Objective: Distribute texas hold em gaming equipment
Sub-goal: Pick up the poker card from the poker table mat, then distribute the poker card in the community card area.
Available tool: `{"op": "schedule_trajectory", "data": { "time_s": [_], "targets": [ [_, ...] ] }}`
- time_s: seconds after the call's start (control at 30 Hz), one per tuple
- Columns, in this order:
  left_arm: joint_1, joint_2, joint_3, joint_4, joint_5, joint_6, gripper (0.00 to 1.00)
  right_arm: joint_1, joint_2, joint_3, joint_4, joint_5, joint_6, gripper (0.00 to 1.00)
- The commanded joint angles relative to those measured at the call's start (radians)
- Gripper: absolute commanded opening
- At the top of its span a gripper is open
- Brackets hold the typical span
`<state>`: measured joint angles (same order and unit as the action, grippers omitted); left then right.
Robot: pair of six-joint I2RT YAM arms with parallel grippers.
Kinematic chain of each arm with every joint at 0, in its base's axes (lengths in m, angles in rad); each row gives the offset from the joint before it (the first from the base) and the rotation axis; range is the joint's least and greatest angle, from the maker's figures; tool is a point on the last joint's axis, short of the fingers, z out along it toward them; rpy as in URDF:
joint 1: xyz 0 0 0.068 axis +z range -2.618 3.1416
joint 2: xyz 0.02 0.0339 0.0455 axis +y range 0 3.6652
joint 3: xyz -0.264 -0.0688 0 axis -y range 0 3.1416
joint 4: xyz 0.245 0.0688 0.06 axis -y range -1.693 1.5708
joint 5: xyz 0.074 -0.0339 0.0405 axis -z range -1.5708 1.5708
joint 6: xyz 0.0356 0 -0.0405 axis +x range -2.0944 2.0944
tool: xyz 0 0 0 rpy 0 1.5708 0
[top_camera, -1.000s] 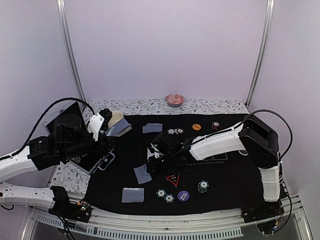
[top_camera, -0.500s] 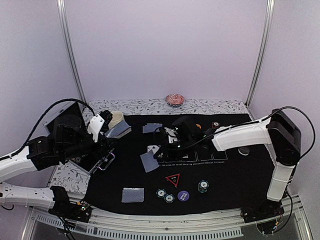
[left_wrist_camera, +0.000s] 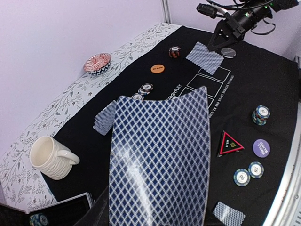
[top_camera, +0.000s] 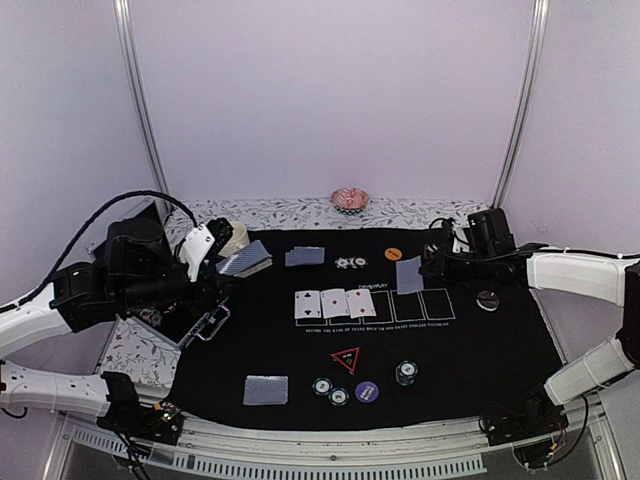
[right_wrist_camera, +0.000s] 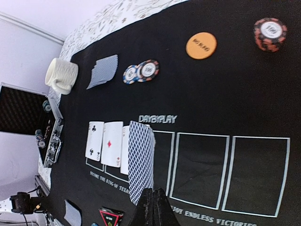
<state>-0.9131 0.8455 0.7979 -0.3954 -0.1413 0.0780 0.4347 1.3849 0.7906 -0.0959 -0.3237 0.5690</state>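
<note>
Big change in the last sec: R arm swung from L-centre of the black mat (top_camera: 500,350) out to the right side. The face-down card (top_camera: 410,275) went w/ it. 1 s ago it was just left of the red-outlined triangle (top_camera: 345,360), half a sec ago mid-mat. Now it hung at the 4th printed box, just right of the three face-up cards (top_camera: 333,303). Right fingers (right_wrist_camera: 146,212) were clenched on its near edge, w/ the card slanting out ahead of them. Couldn't tell if it touched the mat yet. W/ the arm out of the way the row showed in full: 3 cards side by side in boxes 1–3, box 5 bare.

Left fingers (top_camera: 220,266) had barely shifted. They were part open around a thick deck of cards, lattice back up, held off the desk (top_camera: 300,210) near the cream mug (top_camera: 232,238).

For the task, prob: the 4th board card was nearly home. Letting go into box 4 looked like the next bit, then 1 more for box 5. Already out: near hole cards (top_camera: 265,390), far hole cards (top_camera: 305,257), orange button (top_camera: 393,254), purple button (top_camera: 366,391) and a near chip stack (top_camera: 405,373).
</note>
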Motion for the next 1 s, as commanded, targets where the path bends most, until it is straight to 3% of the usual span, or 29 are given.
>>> {"op": "schedule_trajectory", "data": {
  "time_s": [0.0,0.63,0.97],
  "targets": [
    [0.009,0.025,0.042,0.037,0.072,0.063,0.42,-0.076,-0.029,-0.026,-0.050,-0.012,-0.084,0.02],
    [0.006,0.171,0.123,0.194,0.332,0.230,0.41,-0.058,0.333,0.086,0.109,-0.217,-0.098,0.02],
    [0.003,0.246,0.149,0.220,0.373,0.251,0.39,-0.054,0.400,0.119,0.100,-0.199,-0.089,0.02]
  ]
}}
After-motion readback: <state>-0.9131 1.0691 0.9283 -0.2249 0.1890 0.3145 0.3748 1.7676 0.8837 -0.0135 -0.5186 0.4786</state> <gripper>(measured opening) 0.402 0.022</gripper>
